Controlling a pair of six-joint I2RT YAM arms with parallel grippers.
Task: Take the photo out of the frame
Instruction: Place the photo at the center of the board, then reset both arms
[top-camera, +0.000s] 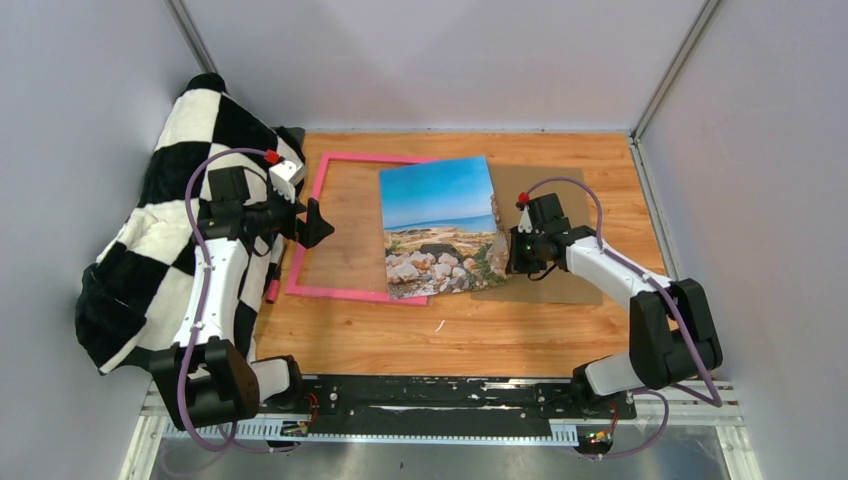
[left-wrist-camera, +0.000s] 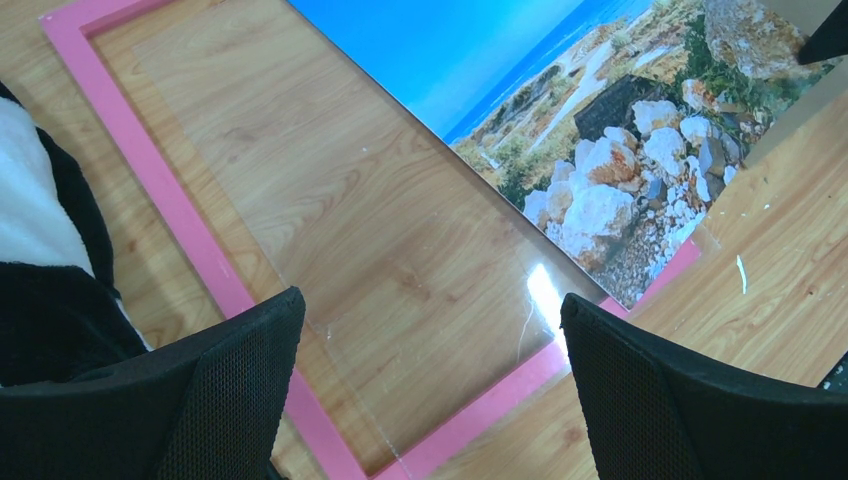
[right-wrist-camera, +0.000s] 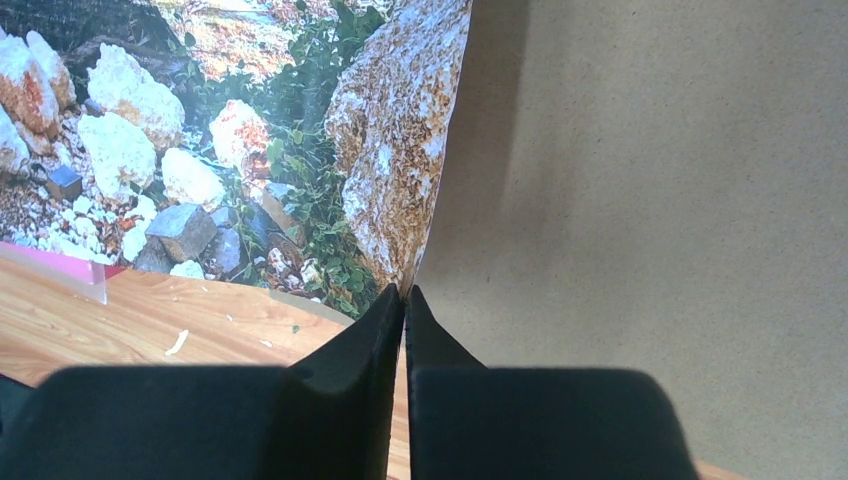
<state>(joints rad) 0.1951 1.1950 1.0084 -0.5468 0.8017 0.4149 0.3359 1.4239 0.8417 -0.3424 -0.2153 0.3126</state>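
1. Jaws of the right gripper (right-wrist-camera: 404, 296) are pinched together on the right edge of the photo (right-wrist-camera: 250, 150), right at their tips, a hold suited to drawing the print sideways.
2. Beyond those tips the photo slopes. Its held edge is raised over the backing board (right-wrist-camera: 650, 200) and its far side overlaps the frame (left-wrist-camera: 190, 235).
3. Jaws of the left gripper (left-wrist-camera: 430, 305) stand spread wide and hold nothing. The left side of the frame lies below them, probably so they can pin it down.

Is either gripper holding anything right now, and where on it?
The right gripper is shut on the photo, pinching its right edge near the rocky bottom corner. The left gripper is open above the frame, holding nothing.
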